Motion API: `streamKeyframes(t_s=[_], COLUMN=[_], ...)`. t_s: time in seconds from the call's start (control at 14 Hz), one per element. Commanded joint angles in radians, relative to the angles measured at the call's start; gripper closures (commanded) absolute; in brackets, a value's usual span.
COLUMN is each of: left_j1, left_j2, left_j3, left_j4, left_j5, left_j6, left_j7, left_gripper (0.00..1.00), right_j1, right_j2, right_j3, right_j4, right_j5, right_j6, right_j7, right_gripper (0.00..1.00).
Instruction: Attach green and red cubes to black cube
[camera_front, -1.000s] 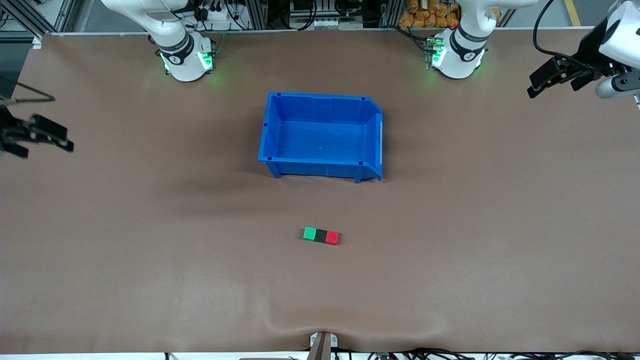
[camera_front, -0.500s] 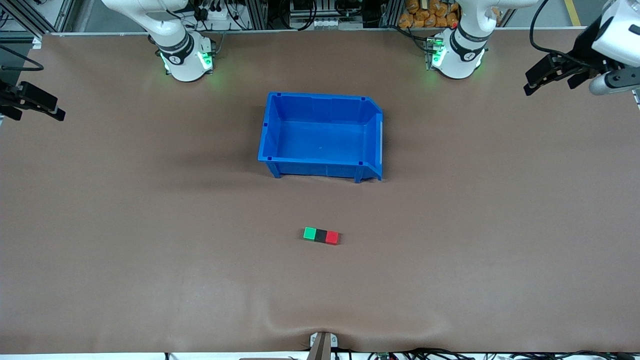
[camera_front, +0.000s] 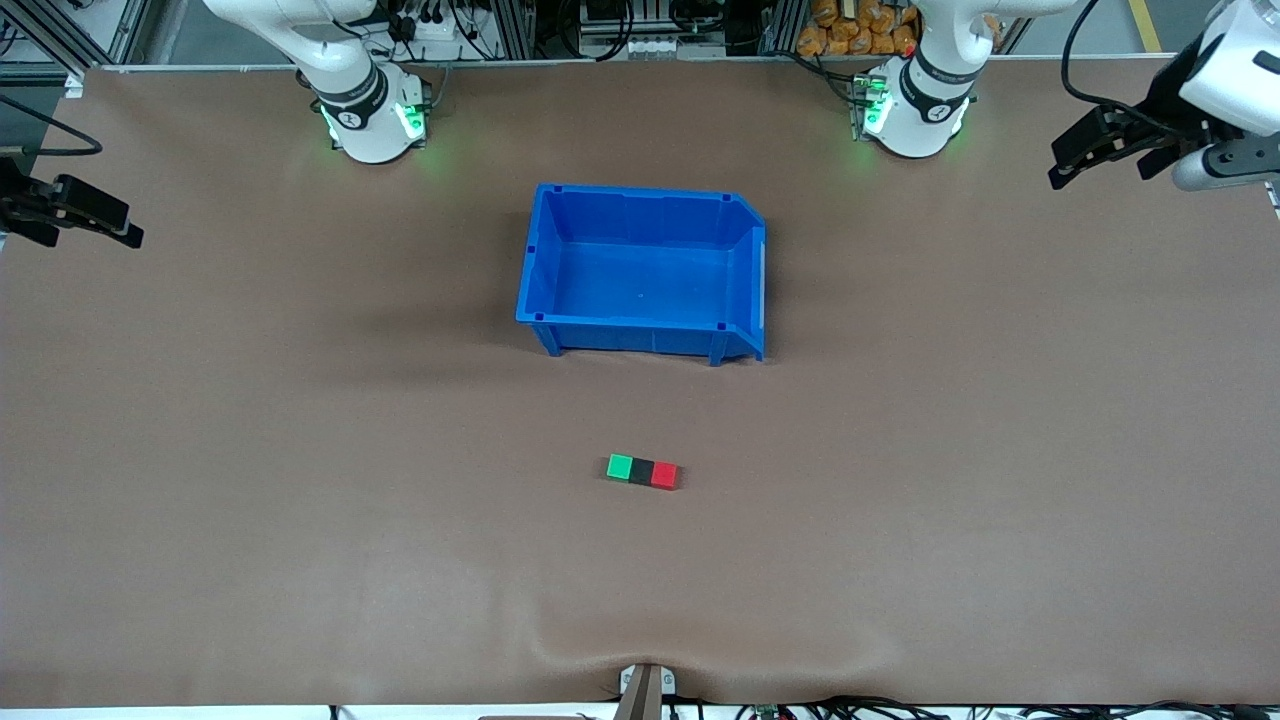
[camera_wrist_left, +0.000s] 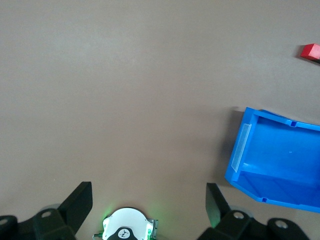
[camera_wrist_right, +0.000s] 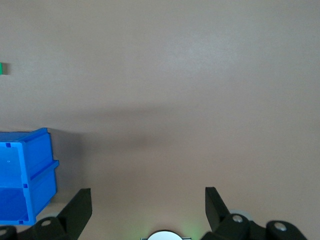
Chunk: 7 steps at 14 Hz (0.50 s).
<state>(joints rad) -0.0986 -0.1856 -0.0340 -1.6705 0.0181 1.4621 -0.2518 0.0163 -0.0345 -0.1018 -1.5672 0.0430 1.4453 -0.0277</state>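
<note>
Nearer the front camera than the blue plastic bin (camera_front: 640, 270), the small bright green cube (camera_front: 620, 466) and small bright red cube (camera_front: 664, 475) are seen touching the matte black cube (camera_front: 641, 471) between them, so attachment is judged complete. The left gripper (camera_front: 1100, 152) and right gripper (camera_front: 75, 212) are held wide and empty over the table ends, clear of the row.

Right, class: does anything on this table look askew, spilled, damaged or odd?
Nothing stands out. The green, black and red cubes sit joined in a row, nearer the camera than the upright, empty bin.

A bright green cube (camera_front: 620, 466), a matte black cube (camera_front: 641, 471) and a bright red cube (camera_front: 664, 475) sat on a plain brown table (camera_front: 300, 450). The bin (camera_front: 640, 345) was solid blue.
</note>
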Motion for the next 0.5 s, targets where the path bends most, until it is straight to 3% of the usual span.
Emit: streamKeyframes(t_s=[0.0,0.43], left_j1=[0.007,0.005], left_j2=[0.021,0.044], left_j3=[-0.003,-0.004], left_j4=[0.032,0.063], left_j5=[0.020,0.022], left_j6=[-0.009,-0.022], left_j7=[0.020,0.032], left_gripper=[0.00,0.00], right_j1=[-0.013,-0.012], right_j2=[0.002,0.004], right_j3=[0.010,0.011], right_j4=[0.010,0.015], right_j5=[0.002,0.002], right_j6=[0.004,0.006], right_j7=[0.015,0.017], right_gripper=[0.00,0.00])
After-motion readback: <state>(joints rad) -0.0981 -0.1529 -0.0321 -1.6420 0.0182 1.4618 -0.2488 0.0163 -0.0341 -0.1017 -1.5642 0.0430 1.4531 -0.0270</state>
